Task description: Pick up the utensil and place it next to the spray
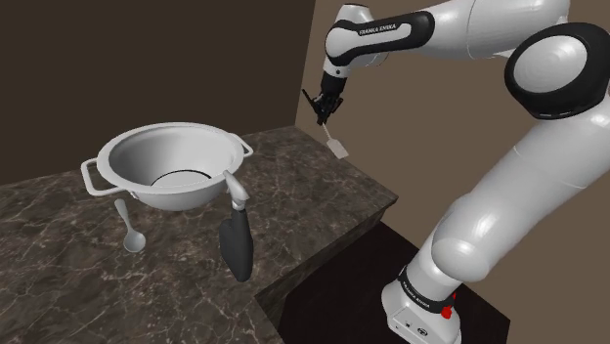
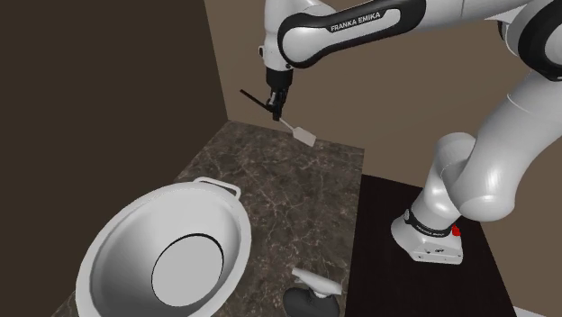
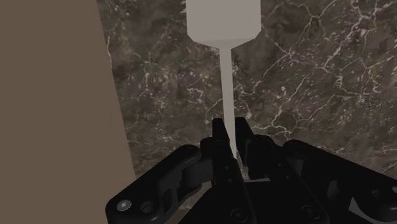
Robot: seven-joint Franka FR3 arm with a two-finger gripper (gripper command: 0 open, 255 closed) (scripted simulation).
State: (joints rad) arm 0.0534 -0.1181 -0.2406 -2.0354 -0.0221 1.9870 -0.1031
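Observation:
My black gripper (image 1: 323, 112) hangs above the far corner of the dark marble counter (image 1: 293, 186), shut on a slim spatula. The spatula's pale blade (image 1: 337, 148) points down toward the counter, held clear of it. From the second exterior view, the gripper (image 2: 276, 113) clasps the shaft, the blade (image 2: 306, 135) sits below it and a dark handle end (image 2: 249, 94) sticks out above. In the wrist view the fingers (image 3: 219, 133) pinch the thin white shaft and the blade (image 3: 224, 19) lies ahead. The dark spray bottle (image 1: 237, 242) with a white trigger stands near the counter's front edge.
A large white two-handled bowl (image 1: 137, 161) sits mid-counter, just behind the spray bottle (image 2: 311, 302). A pale spoon (image 1: 129, 231) lies at the bowl's near left in the shoulder view. A tan wall (image 3: 51, 95) stands close beside the gripper. The counter drops to dark floor (image 2: 423, 288) by the stand.

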